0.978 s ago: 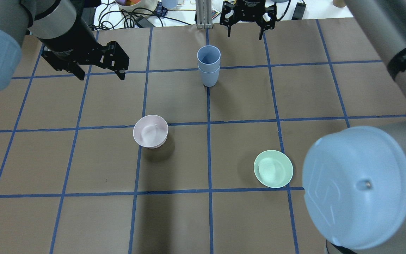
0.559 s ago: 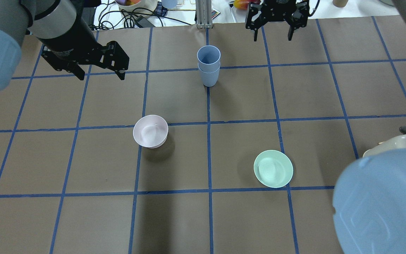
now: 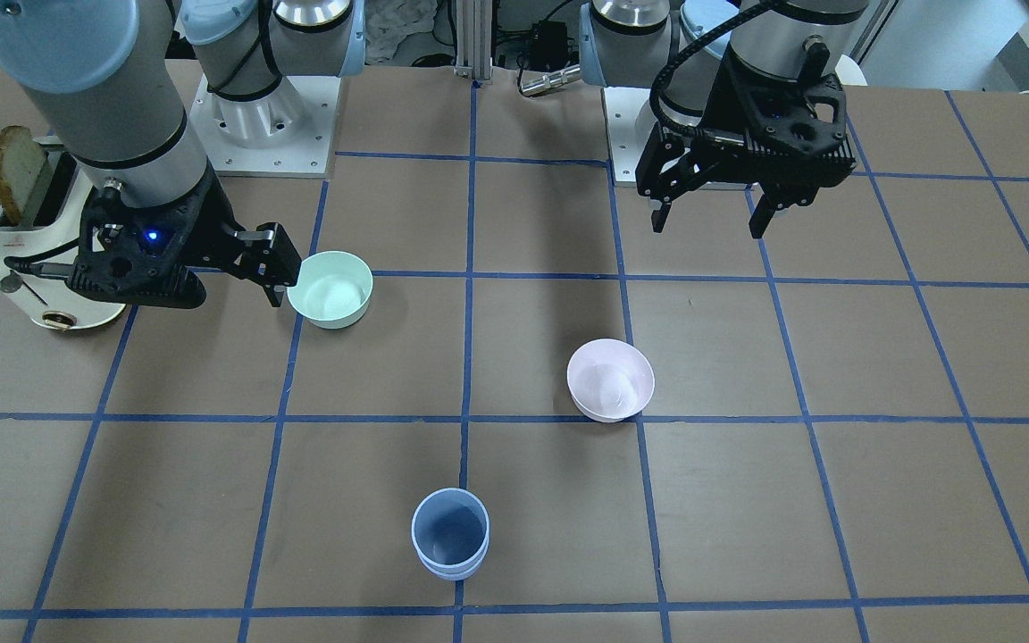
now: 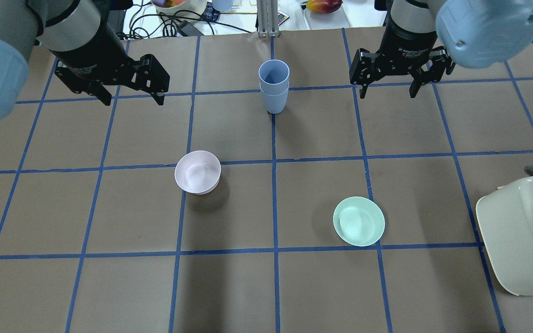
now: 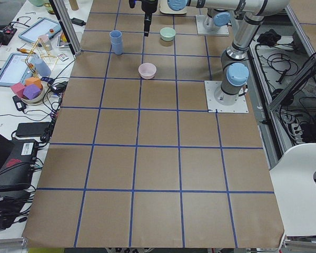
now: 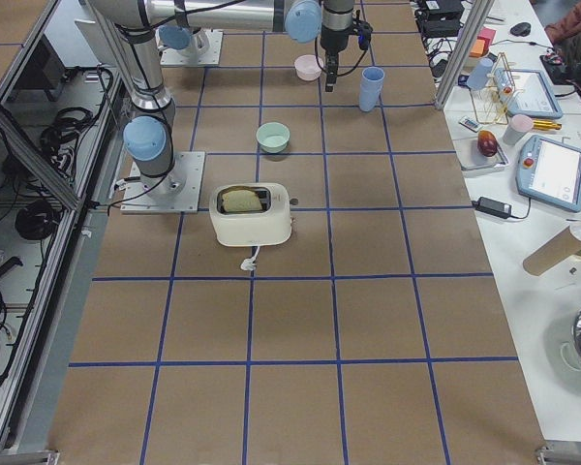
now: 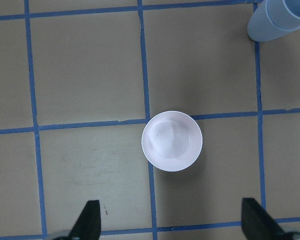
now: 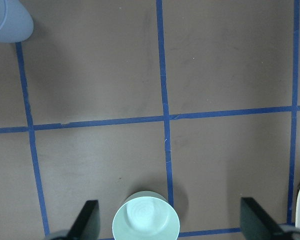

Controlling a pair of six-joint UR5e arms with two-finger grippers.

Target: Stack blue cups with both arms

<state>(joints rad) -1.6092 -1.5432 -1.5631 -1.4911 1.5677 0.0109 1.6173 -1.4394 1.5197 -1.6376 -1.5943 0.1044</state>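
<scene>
With the pale-blue tapered plastic cups (image 4: 274,92) nested upright on the brown gridded bench (image 4: 132,208), the left claw (image 4: 132,99) and right claw (image 4: 387,94) hang spread and empty, seemingly finished.

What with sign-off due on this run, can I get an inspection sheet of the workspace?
Surface: table, brown paper with a blue tape grid; no spills seen.
Job's things: cups, one nested in the other, upright.
Clutter: pink bowl, green bowl, toaster holding bread.
Grippers: left gripper and right gripper both open, empty, either side of the cups and apart from them.
Cables: cables beyond the table's far edge; toaster cord on the table.
Surroundings: bench with a tablet; chair.
</scene>
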